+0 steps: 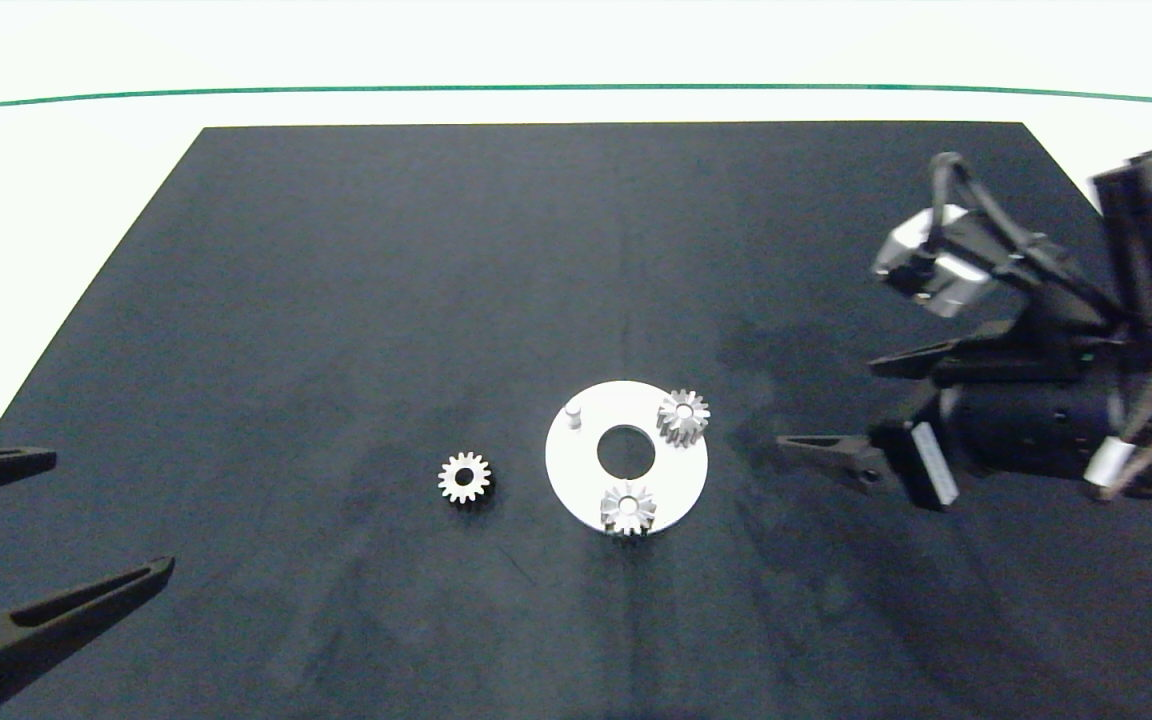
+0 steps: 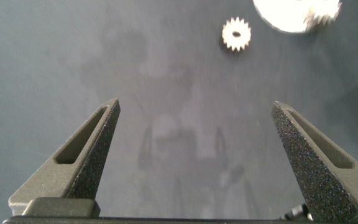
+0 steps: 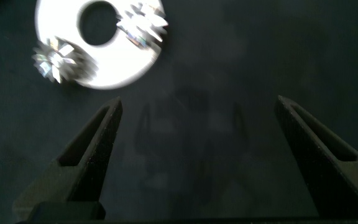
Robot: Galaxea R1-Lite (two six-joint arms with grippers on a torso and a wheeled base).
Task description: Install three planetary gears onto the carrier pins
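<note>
I see two planetary gears [image 1: 683,416] seated on the disc [image 1: 576,470]; the third [image 1: 464,477] lies on the desk just beside it; one pin [image 1: 573,413] bare; left pincer [image 1: 56,520] and right pincer [image 1: 836,405] both spread, empty; next, I judge, a grasp of that loose gear.

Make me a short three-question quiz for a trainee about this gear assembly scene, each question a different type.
1. True or false: all three planetary gears sit on carrier pins.
2. How many pins on the white disc are bare?
3. Where is the loose gear? A) on the mat between the disc and the left gripper B) held in the right gripper C) in the disc's centre hole

Key: 1 false, only two gears are mounted. 2 one, the bare pin. 3 A; both grippers' jaws are open and empty.
</note>
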